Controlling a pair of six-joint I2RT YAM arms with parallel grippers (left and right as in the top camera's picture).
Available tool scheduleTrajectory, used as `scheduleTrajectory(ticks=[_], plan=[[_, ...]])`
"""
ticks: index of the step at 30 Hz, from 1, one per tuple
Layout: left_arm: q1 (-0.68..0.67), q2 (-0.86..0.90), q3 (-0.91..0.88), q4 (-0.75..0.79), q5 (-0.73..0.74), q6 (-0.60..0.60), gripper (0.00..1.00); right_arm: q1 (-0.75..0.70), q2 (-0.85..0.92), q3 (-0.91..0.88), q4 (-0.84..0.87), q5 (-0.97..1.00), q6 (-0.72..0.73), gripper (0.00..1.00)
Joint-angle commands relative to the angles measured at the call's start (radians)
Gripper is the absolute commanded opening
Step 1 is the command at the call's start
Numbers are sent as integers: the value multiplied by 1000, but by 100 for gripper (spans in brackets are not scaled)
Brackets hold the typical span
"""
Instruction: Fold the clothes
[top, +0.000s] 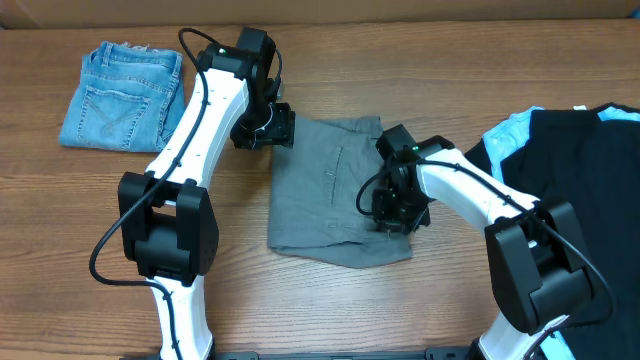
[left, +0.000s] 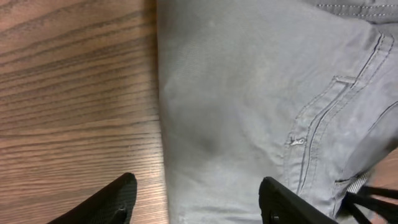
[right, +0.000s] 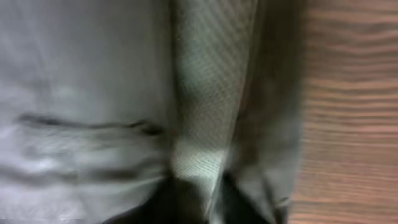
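Note:
The clothes, a pair of grey shorts, lie flat and doubled over at the table's middle. My left gripper hovers at their far left corner. In the left wrist view it is open, one finger over bare wood and the other over the grey cloth, with the pocket seam to the right. My right gripper sits on the shorts' right edge. The right wrist view is blurred, but the gripper is partly open around a raised ridge of the grey fabric.
Small blue denim shorts lie folded at the far left. A black garment over light-blue fabric covers the right side. Bare wood table runs along the near edge.

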Motion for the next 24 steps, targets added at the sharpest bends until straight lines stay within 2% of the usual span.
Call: scheduleTrajectory(ticks=[1, 8, 10, 13, 14, 18, 24], plan=[[-16, -14, 9, 8, -9, 24, 67, -3, -31, 3, 9, 47, 55, 37], [-26, -14, -12, 14, -13, 42, 67, -59, -140, 108, -8, 91, 90, 43], [-27, -13, -13, 23, -12, 42, 64, -78, -173, 146, 5, 88, 90, 37], [-27, -13, -13, 52, -13, 42, 54, -93, -195, 175, 109, 11, 89, 18], [-27, -13, -13, 62, -12, 42, 52, -93, -195, 175, 145, -19, 90, 16], [-27, -11, -13, 105, -12, 42, 52, -86, -151, 172, 287, -101, 93, 13], [-33, 5, -19, 164, -9, 54, 52, -82, 5, 172, 312, -24, 261, 15]])
